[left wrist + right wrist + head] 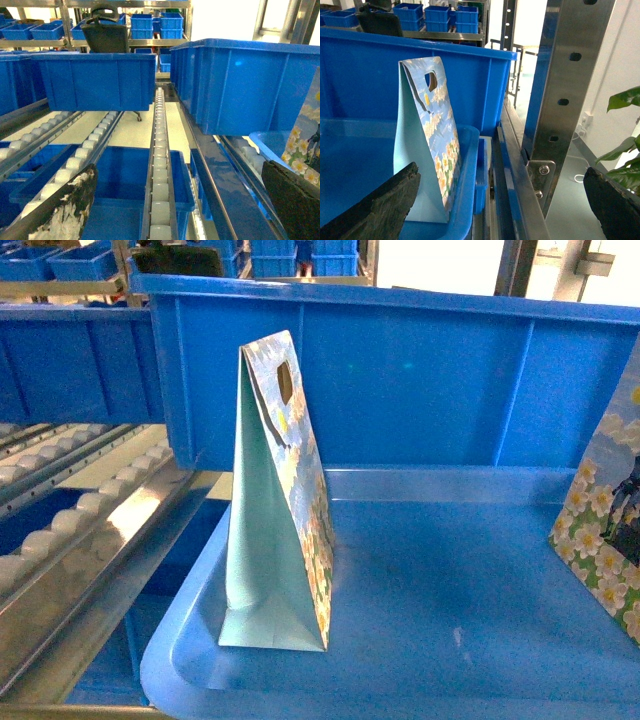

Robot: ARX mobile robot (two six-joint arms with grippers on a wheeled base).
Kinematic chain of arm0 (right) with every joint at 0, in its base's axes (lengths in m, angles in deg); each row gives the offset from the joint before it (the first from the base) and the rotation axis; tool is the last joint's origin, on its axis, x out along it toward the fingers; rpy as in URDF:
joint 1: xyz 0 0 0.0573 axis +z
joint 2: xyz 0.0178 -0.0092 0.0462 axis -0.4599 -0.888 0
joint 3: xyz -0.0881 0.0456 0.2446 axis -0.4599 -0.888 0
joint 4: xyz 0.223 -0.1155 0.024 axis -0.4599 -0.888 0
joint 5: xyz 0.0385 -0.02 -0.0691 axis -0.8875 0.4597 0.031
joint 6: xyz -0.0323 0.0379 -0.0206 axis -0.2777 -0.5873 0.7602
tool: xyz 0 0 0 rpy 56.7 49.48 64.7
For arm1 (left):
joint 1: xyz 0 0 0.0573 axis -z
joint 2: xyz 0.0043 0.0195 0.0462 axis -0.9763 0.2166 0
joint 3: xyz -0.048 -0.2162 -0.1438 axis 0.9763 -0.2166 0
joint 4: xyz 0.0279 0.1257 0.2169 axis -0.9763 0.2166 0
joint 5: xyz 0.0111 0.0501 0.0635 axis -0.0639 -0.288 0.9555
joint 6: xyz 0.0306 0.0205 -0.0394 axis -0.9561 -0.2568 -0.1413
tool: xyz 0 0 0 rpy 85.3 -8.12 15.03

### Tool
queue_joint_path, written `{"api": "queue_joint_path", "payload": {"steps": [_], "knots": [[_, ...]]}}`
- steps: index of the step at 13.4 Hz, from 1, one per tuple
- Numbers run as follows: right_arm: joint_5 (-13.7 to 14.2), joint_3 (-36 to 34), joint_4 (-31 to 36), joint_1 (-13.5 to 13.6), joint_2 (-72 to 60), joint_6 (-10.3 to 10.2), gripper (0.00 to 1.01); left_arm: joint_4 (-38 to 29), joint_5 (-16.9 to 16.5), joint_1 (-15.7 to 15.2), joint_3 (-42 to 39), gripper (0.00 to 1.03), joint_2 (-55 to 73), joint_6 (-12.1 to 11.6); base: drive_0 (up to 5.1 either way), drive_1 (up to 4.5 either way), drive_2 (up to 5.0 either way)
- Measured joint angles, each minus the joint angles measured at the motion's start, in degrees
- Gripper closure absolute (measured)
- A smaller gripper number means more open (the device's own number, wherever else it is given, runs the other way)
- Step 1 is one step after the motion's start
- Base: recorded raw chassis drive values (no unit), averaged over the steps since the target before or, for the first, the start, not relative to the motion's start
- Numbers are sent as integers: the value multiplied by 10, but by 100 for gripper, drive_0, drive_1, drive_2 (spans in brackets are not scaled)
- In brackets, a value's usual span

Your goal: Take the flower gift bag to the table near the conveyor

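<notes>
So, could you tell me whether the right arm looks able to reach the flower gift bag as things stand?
Probably yes. In the right wrist view the flower gift bag stands upright in the blue tray, just ahead of the open right gripper, left of its centre, with nothing between them.

You have two flower-printed paper bags in the head view: one flower gift bag (275, 520) standing upright in the glossy blue tray (420, 640), and a second bag (605, 540) cut off at the right edge. Three large blue bins (97, 80) sit on the conveyor (159, 165) in the left wrist view, with several smaller bins (150, 22) shelved behind, too crowded to count exactly.
</notes>
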Motion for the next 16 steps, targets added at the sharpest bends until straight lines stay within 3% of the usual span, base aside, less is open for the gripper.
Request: {"api": "queue_joint_path", "payload": {"steps": [3, 4, 6, 9, 11, 13, 16], "knots": [[0, 0, 0, 0, 0, 0, 3, 0, 0, 0, 0, 5, 0, 0, 0, 0, 0], [6, 0, 9, 10, 0, 0, 3, -1, 0, 3, 0, 5, 0, 0, 0, 0, 0], [30, 1, 16, 46, -11, -2, 3, -64, -5, 9, 0, 5, 45, 1, 0, 0, 0], [63, 79, 92, 83, -130, -5, 3, -203, 36, 93, 79, 5, 231, 7, 0, 0, 0], [77, 132, 111, 111, -199, -10, 3, -224, 59, 152, 144, 5, 315, 10, 0, 0, 0], [89, 186, 137, 148, -292, -9, 3, -228, 57, 181, 223, 5, 421, 14, 0, 0, 0], [90, 252, 126, 166, -407, -22, 3, -244, 51, 203, 312, 5, 523, 9, 0, 0, 0]]}}
